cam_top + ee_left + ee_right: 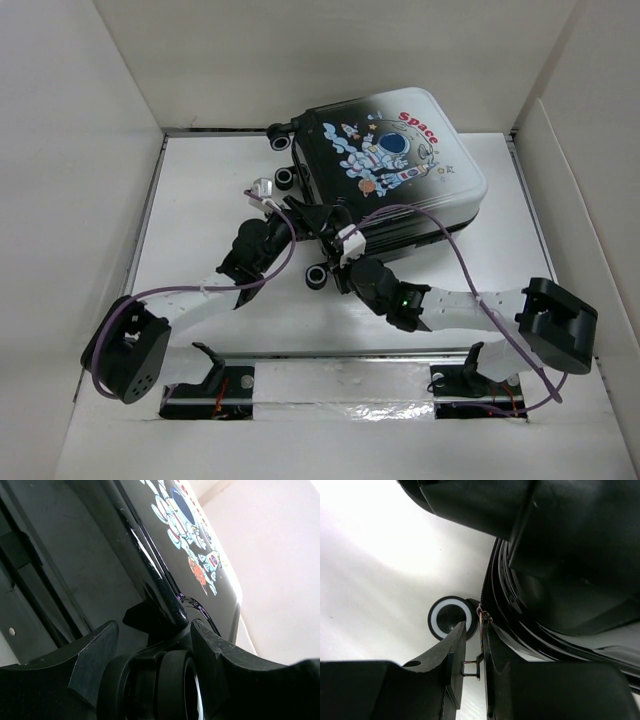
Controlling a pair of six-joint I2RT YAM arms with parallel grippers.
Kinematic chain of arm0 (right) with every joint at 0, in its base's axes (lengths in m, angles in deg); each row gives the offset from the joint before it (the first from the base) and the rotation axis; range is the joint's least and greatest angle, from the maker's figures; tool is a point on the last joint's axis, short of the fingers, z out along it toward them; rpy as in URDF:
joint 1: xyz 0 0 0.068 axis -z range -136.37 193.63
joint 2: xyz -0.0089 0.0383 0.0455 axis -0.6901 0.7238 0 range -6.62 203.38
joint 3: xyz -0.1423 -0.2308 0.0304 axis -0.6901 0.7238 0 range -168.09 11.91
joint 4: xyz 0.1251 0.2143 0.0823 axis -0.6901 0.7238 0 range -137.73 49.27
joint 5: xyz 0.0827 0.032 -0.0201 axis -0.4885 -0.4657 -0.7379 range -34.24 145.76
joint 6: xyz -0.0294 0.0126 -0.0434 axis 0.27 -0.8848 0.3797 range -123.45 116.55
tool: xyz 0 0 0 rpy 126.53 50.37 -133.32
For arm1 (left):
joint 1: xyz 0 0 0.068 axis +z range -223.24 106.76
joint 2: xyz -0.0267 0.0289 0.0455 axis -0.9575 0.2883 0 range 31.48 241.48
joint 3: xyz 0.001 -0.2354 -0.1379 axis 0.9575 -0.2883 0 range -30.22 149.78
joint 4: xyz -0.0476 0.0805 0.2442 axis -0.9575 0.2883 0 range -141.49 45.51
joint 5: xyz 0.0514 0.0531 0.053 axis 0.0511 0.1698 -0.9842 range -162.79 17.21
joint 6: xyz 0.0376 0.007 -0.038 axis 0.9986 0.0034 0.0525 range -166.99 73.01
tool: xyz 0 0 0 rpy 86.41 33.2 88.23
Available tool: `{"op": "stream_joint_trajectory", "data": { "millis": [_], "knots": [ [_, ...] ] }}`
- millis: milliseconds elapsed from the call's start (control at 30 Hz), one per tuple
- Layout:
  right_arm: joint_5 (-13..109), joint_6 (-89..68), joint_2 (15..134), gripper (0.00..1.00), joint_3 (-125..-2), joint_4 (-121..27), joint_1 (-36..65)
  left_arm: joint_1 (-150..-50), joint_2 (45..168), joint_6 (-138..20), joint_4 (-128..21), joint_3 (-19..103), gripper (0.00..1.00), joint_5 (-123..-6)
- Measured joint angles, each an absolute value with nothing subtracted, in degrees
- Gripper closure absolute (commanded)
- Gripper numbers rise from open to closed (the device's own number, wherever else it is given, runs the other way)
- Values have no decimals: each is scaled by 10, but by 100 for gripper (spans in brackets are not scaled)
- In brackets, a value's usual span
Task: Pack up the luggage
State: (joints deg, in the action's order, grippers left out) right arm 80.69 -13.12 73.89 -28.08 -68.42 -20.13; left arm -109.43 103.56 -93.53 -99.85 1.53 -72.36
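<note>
The luggage (400,160) lies flat at the back centre-right of the white table, its astronaut and red "Space" print facing up and its black wheels pointing left. Its halves look nearly shut, so the lining is hidden. My left gripper (305,215) is at the near-left corner. In the left wrist view its fingers (95,655) sit on both sides of a black wheel (170,680), under the printed shell (190,540). My right gripper (345,248) is at the front edge. In the right wrist view it (472,627) is shut on the metal zipper pull (479,652), beside a white-ringed wheel (450,617).
White walls enclose the table on the left (80,200), back (330,60) and right (590,200). Two more wheels (281,136) stick out at the luggage's far-left corner. A metal rail (340,385) with both arm bases runs along the near edge. Purple cables (470,270) loop over the arms.
</note>
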Motion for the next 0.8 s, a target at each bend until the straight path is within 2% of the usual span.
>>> {"op": "stream_joint_trajectory", "data": {
  "millis": [67, 100, 200, 367, 567, 667, 700, 800],
  "knots": [
    [815, -131, 736, 100, -259, -717, -204, -1094, 1046, -935, -1011, 15, 99, -717],
    [819, -132, 732, 100, -250, -726, -204, -1094, 1049, -936, -1014, 15, 71, -711],
    [823, -134, 701, 100, -221, -740, -206, -1101, 1049, -937, -1003, 18, 25, -704],
    [812, -147, 660, 100, -184, -744, -218, -1094, 1023, -898, -866, 58, 8, -719],
    [770, -166, 654, 100, -168, -764, -244, -943, 975, -889, -751, 108, 7, -751],
    [749, -173, 652, 100, -159, -777, -251, -868, 965, -889, -727, 120, 16, -751],
    [745, -175, 649, 100, -154, -782, -253, -849, 966, -889, -722, 125, 24, -749],
    [737, -178, 631, 100, -136, -785, -254, -803, 986, -878, -714, 141, 29, -722]
  ]
}}
